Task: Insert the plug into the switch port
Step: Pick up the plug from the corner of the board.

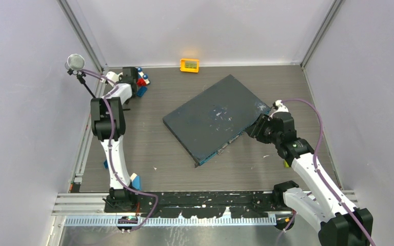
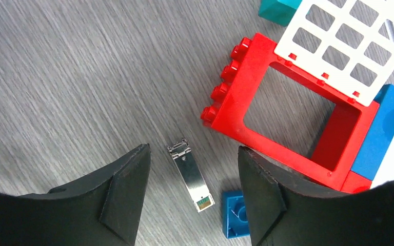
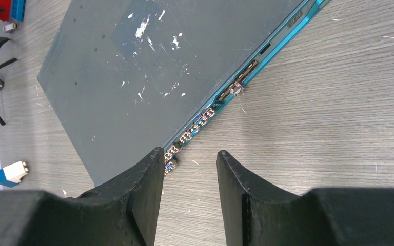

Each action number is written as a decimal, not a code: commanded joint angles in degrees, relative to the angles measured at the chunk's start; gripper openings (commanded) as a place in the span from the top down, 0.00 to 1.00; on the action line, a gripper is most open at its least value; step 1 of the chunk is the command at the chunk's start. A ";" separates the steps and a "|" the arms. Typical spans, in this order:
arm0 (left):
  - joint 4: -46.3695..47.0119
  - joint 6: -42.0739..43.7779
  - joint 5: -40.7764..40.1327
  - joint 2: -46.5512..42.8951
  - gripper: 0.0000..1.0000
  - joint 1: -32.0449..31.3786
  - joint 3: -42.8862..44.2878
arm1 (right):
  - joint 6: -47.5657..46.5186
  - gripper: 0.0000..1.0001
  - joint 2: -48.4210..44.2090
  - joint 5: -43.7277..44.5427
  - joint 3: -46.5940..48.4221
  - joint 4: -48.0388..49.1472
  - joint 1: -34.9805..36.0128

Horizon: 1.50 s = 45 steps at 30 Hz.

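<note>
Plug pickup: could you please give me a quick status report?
Left gripper open, straddling plug flat on table. Right gripper open, empty, beside switch port row. Red window-frame brick close beside left's finger.

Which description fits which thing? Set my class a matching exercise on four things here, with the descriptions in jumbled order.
1 plug
2 switch
3 red brick
4 yellow box

A at the far edge of the table
B lying inside the open left gripper
C dark grey top, teal front edge
D hollow frame, studs along one side

Pairs: 1-B, 2-C, 3-D, 4-A
</note>
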 commanded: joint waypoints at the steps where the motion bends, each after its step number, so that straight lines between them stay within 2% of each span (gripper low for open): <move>1: -7.82 -0.56 1.73 0.68 0.34 0.35 2.34 | -0.60 0.52 -0.07 -0.70 0.29 1.94 -0.15; 6: -12.52 -1.80 1.16 0.26 0.33 0.35 3.57 | -0.60 0.52 -0.19 -0.95 0.46 1.89 -0.14; 14: -25.66 -0.10 2.18 9.03 0.38 0.31 18.69 | -0.55 0.52 -0.88 -1.08 0.44 1.72 -0.14; 19: -25.20 0.71 2.44 10.09 0.55 0.30 19.84 | -0.55 0.52 -1.24 -0.97 0.39 1.51 -0.22; 25: -24.06 1.48 3.86 8.78 0.72 0.35 17.25 | -0.52 0.52 -1.63 -0.79 0.31 1.42 -0.15; 30: -21.78 1.88 3.89 5.51 0.96 0.35 13.40 | -0.52 0.52 -1.86 -0.87 0.68 1.05 -0.20; 38: -14.35 4.68 4.29 -5.65 1.00 -1.35 8.13 | 0.08 0.52 -3.02 -1.49 2.43 -1.01 -0.16; 42: -10.55 9.69 4.52 -13.59 1.00 -6.94 3.57 | 0.75 0.52 -4.19 -2.09 3.36 -2.42 -0.15; 45: -6.82 12.97 3.64 -21.71 1.00 -12.24 -4.05 | 0.59 0.52 -5.51 -1.60 4.40 -4.07 -0.16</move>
